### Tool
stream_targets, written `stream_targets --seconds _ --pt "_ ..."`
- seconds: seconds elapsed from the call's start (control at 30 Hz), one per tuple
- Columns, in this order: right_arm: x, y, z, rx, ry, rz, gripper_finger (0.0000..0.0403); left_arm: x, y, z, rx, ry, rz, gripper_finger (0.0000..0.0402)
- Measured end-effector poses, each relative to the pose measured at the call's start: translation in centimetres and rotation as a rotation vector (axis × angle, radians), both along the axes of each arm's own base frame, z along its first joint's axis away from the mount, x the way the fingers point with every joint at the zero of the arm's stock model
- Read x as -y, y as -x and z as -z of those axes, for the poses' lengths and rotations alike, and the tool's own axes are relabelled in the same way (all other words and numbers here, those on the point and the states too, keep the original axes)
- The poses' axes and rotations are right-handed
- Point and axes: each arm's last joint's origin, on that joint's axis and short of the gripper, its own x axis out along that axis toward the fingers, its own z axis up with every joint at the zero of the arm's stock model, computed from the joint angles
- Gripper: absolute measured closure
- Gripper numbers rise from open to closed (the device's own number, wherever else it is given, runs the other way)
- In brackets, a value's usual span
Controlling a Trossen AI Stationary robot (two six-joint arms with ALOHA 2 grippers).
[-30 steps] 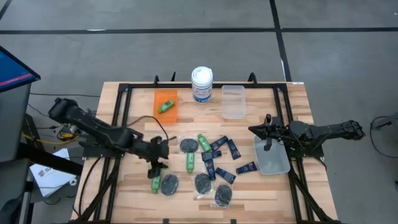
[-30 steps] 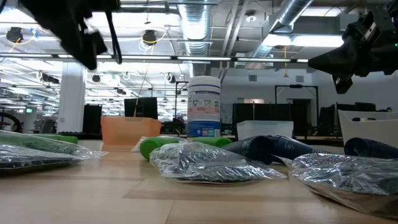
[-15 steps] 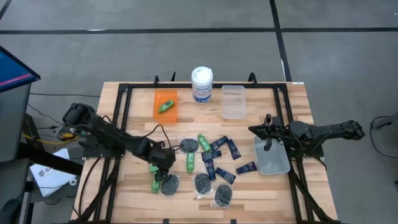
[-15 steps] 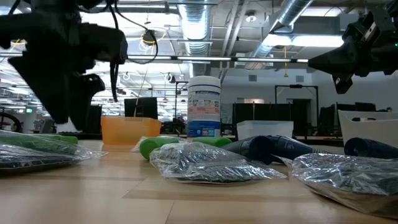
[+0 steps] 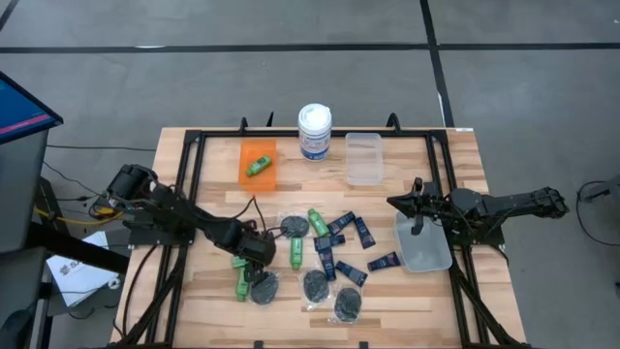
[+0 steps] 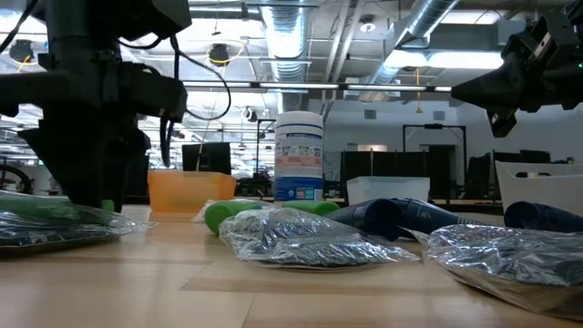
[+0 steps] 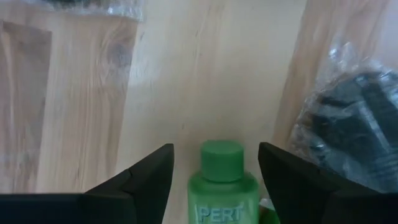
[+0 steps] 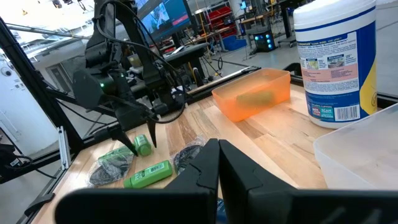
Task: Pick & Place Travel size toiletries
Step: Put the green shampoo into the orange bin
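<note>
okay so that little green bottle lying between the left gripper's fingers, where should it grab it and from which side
Probably across the body, just below the cap. The green bottle lies flat on the table, so coming straight down from above suits it. The left gripper is open with one finger on each side of the bottle's round sides, apparently not yet touching. A packeted black disc lies close beside one finger, so closing carefully seems wise.

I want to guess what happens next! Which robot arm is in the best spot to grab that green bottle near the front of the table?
Probably the left. The left gripper sits open with the green bottle between its fingers. The right gripper waits shut over the clear bin.
</note>
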Motion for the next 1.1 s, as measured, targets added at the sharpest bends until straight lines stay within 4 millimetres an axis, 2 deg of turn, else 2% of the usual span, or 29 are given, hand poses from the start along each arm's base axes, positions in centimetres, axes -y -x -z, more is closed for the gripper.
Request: stream_targets --seconds 0.23,0.63,0.97,1.1 --pt "0.0 0.0 0.0 0.000 0.000 0.000 0.0403 0.0 -0.1 0.7 -0.028 -0.011 -0.001 0.0210" --pt "0.0 0.0 0.0 0.000 0.000 0.000 0.0403 0.0 -0.1 0.8 -0.038 0.000 -0.036 0.0313" --pt "0.0 0.0 0.0 0.000 0.000 0.000 0.0403 -0.2 -0.1 0.8 -0.048 0.039 -0.117 0.0308" --pt "0.0 0.0 0.0 0.000 0.000 0.000 0.0403 -0.8 0.1 -0.2 -0.055 0.116 -0.153 0.0313"
